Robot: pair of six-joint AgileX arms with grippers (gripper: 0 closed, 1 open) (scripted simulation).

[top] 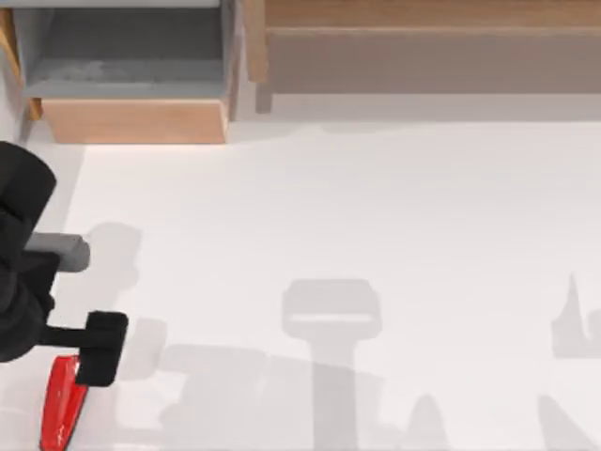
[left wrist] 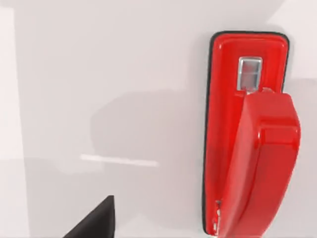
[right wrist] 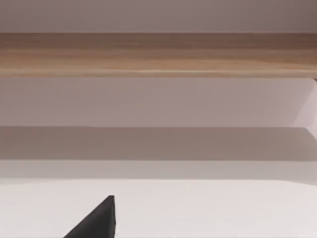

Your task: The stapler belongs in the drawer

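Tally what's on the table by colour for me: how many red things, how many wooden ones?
Red: 1, the stapler, lying at the table's near left corner under the left gripper.
Wood-fronted: 2, the open drawer at far left and the cabinet panel beside it.
Total: 3

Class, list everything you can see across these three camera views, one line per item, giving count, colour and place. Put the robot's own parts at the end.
stapler: one, glossy red, lying at the near left corner of the table, apart from the drawer.
drawer: one, grey inside with light tan front, pulled open at the far left.
cabinet panel: one, brown wood, along the far edge to the right of the drawer.
table: one, white, beneath everything.
left pincer: one, black, at the table's left edge over the stapler's far end.
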